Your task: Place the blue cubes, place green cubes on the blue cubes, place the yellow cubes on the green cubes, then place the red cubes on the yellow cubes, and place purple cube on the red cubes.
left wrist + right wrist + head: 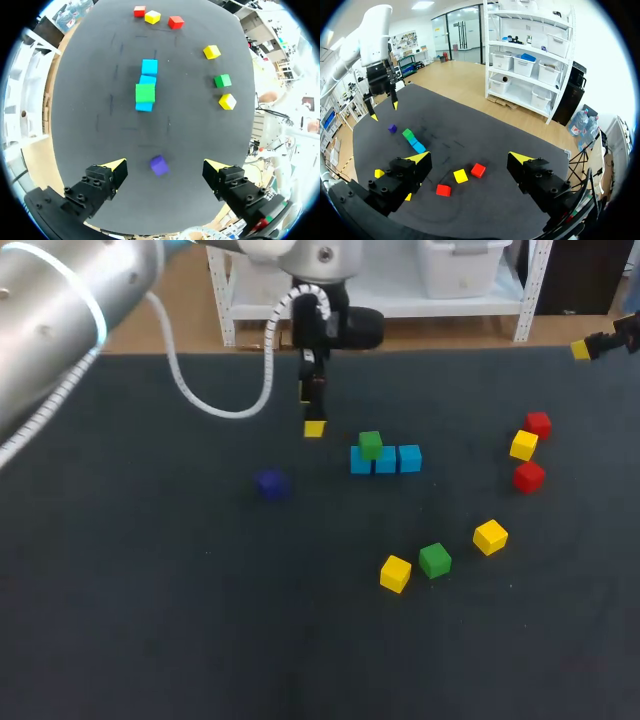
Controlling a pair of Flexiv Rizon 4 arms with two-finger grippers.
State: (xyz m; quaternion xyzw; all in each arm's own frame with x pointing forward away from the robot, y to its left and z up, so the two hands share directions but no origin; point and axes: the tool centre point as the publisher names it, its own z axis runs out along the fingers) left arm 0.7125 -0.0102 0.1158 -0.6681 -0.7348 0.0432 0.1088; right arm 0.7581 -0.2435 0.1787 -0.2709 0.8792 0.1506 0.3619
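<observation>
Centrally on the counter (pixel 150 620): row of three blue cubes (pixel 386 459), close side by side, with stacked green cube (pixel 371 445) across the left and middle ones. Left of the row and slightly nearer, well apart from it: purple cube (pixel 270 483), lying alone. Near right of the row: loose green cube (pixel 434 560), with left yellow cube (pixel 395 573) just beside it and middle yellow cube (pixel 490 536) a little farther right. Far right: far red cube (pixel 538 424), right yellow cube (pixel 523 445) and near red cube (pixel 529 476) in a close far-to-near line, the yellow just beside the far red. Left hand (pixel 166 167) above the counter, far-left of the row, fingers spread wide, holding nothing; purple cube seen between the fingers in the left wrist view, clear of both. Right hand (pixel 470 159) by the far right edge of the counter, fingers likewise wide, empty.
</observation>
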